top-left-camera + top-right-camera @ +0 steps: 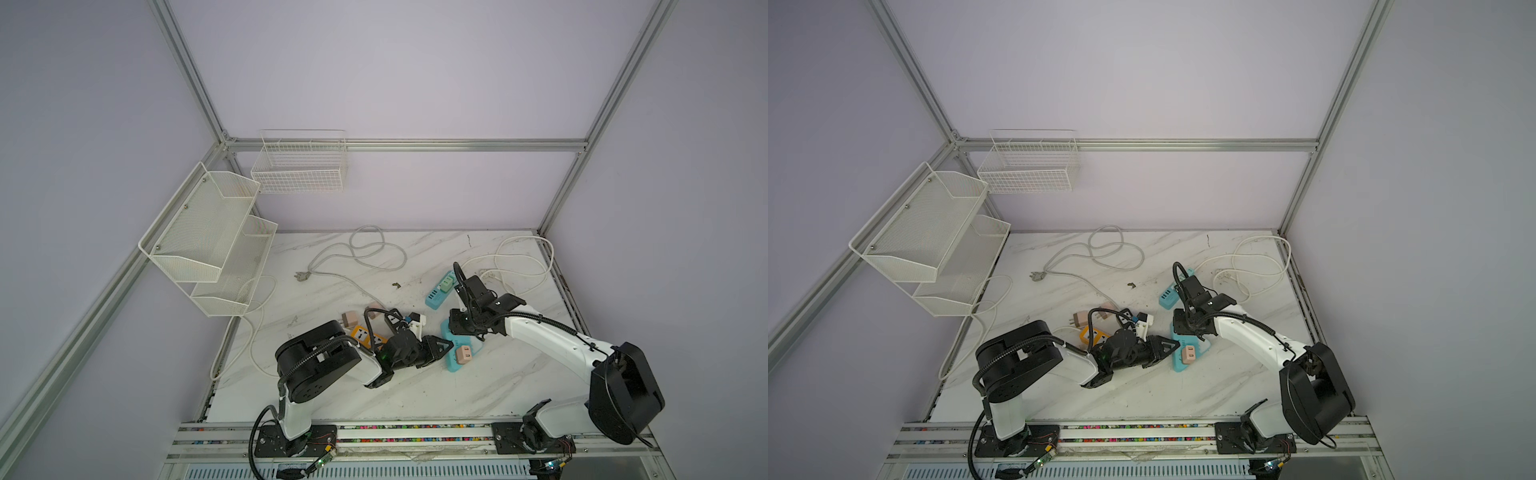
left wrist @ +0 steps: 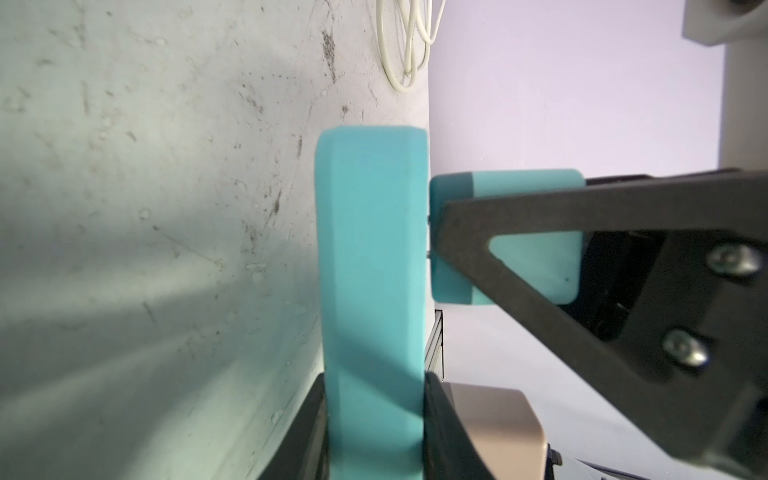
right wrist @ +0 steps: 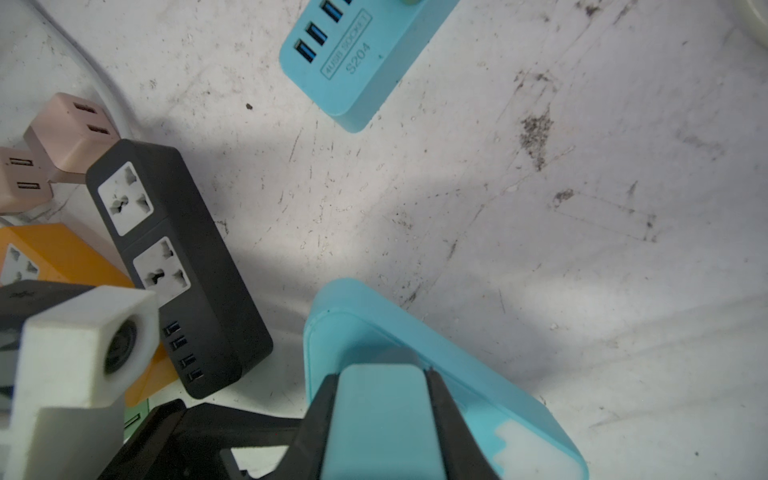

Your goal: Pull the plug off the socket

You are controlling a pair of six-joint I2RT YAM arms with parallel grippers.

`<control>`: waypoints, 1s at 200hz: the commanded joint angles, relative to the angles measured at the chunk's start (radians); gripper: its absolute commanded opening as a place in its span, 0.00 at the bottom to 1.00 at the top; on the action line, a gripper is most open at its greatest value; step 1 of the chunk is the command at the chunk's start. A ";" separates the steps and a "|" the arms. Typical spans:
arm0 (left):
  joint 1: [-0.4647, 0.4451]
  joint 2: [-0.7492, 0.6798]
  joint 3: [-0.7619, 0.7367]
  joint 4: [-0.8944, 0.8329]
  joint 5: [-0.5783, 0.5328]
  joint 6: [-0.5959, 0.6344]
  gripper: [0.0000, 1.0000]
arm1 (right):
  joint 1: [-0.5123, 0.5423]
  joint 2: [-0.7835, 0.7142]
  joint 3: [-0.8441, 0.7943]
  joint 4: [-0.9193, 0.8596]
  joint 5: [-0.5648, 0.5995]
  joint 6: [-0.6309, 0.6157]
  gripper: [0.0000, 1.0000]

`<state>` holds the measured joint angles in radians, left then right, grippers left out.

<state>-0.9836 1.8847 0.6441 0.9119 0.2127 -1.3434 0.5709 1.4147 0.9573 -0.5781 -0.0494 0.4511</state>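
Plug [image 2: 528, 187], teal, stands at the face of the teal strip [image 2: 370, 249], which lies near the middle of the table [image 1: 415, 395]. Left wrist view shows a thin gap between the plug's base and the strip's face, with what look like pins crossing it. Right gripper [image 3: 380, 382] reaches down from above, jaws closed on the plug's two sides. Left gripper [image 2: 374, 436] comes in low from the left, jaws clamped across the strip's thickness, just beside a beige adapter [image 2: 494, 415] seated in the same strip. Whether the strip lies flat cannot be told. Second teal strip [image 1: 440, 291] lies farther back. Black strip [image 3: 178, 266] and orange strip [image 3: 62, 253] lie to the left, apart from the held one.
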 commanded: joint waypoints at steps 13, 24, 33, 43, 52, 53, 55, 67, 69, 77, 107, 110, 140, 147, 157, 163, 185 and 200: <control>-0.012 0.030 -0.025 -0.090 0.052 0.010 0.00 | 0.020 -0.004 0.024 0.083 0.071 0.014 0.00; -0.011 0.027 -0.025 -0.094 0.050 0.010 0.00 | 0.020 -0.009 0.021 0.085 0.054 0.008 0.00; -0.010 0.025 -0.026 -0.097 0.051 0.009 0.00 | 0.015 -0.026 0.015 0.082 0.070 0.002 0.00; -0.010 0.024 -0.026 -0.098 0.047 0.011 0.00 | 0.003 -0.036 0.005 0.087 0.082 -0.010 0.00; -0.011 0.025 -0.025 -0.096 0.051 0.012 0.00 | -0.010 -0.067 -0.005 0.096 0.071 -0.016 0.00; -0.011 0.025 -0.024 -0.095 0.051 0.013 0.00 | -0.011 -0.068 -0.005 0.098 0.069 -0.017 0.00; -0.010 0.025 -0.024 -0.093 0.052 0.014 0.00 | -0.011 -0.069 -0.005 0.100 0.062 -0.017 0.00; -0.011 0.027 -0.018 -0.090 0.055 0.015 0.00 | -0.011 -0.064 -0.007 0.122 0.033 -0.013 0.00; -0.010 0.028 -0.017 -0.090 0.056 0.015 0.00 | -0.010 -0.060 -0.005 0.122 0.033 -0.011 0.00; -0.010 0.028 -0.013 -0.095 0.056 0.015 0.00 | 0.001 -0.047 0.007 0.115 0.038 -0.002 0.00; -0.011 0.016 -0.016 -0.108 0.052 0.019 0.00 | 0.022 -0.028 0.008 0.114 0.040 -0.006 0.00; -0.010 0.015 -0.017 -0.109 0.053 0.018 0.00 | 0.015 -0.035 0.003 0.115 0.040 -0.009 0.00; -0.011 0.008 -0.021 -0.113 0.050 0.022 0.00 | -0.062 -0.083 -0.022 0.101 0.039 -0.007 0.02; -0.011 0.011 -0.020 -0.110 0.053 0.022 0.00 | -0.063 -0.083 -0.019 0.096 0.052 -0.006 0.01; -0.009 0.012 -0.016 -0.108 0.056 0.022 0.00 | -0.058 -0.079 -0.010 0.102 0.043 -0.024 0.00; -0.010 0.013 -0.012 -0.108 0.058 0.023 0.00 | -0.044 -0.074 -0.005 0.105 0.042 -0.018 0.00; -0.010 0.014 -0.002 -0.117 0.061 0.029 0.00 | 0.075 -0.048 0.019 0.118 0.096 0.004 0.00; -0.009 0.012 -0.003 -0.119 0.056 0.029 0.00 | 0.082 -0.046 0.023 0.112 0.081 0.008 0.00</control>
<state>-0.9829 1.8851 0.6453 0.9096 0.2352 -1.3388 0.6201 1.3800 0.9257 -0.5556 -0.0162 0.4404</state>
